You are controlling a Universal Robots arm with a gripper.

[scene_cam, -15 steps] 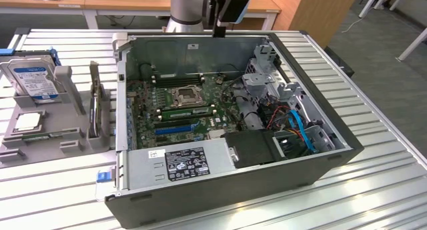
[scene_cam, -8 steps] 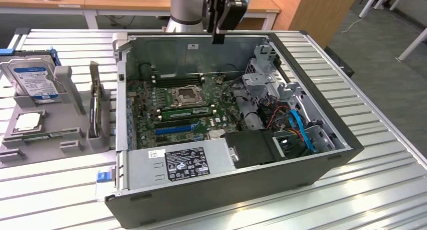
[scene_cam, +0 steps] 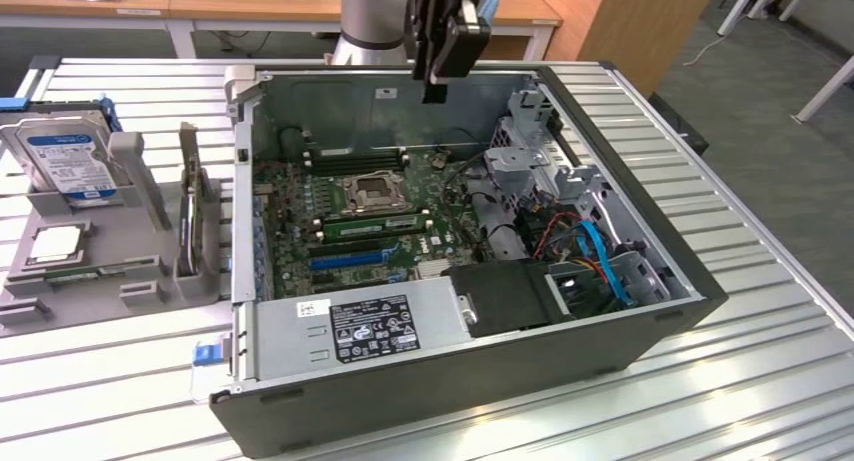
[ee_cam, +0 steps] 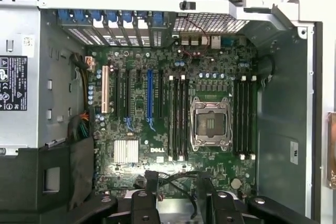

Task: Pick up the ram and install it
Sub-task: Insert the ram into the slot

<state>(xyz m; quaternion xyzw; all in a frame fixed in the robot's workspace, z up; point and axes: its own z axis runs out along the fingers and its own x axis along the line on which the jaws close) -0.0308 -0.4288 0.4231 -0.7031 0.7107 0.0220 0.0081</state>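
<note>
Reach phase: hovered over case [scene_cam: 441,401] with fingers [scene_cam: 434,86] spread wide, empty. Spotted ram [scene_cam: 60,273], apparently flat in tray [scene_cam: 140,286] on surface [scene_cam: 107,381], exterior view's left, well apart. Judged best: gripped mid-length, squarely across thin faces.

Open case [scene_cam: 254,181] top clear – drive cage [scene_cam: 534,171], cables [scene_cam: 587,246] crowd exterior view's right.

The grey-and-silver jointed robot arm [scene_cam: 367,21] reaches in from the far edge of the exterior view, its wrist pointing straight down. Its black metal two-fingered claw [scene_cam: 437,86] hangs upright with jaws spread wide, holding nothing. In the wrist view the black fingers [ee_cam: 143,205] stand well apart.
</note>
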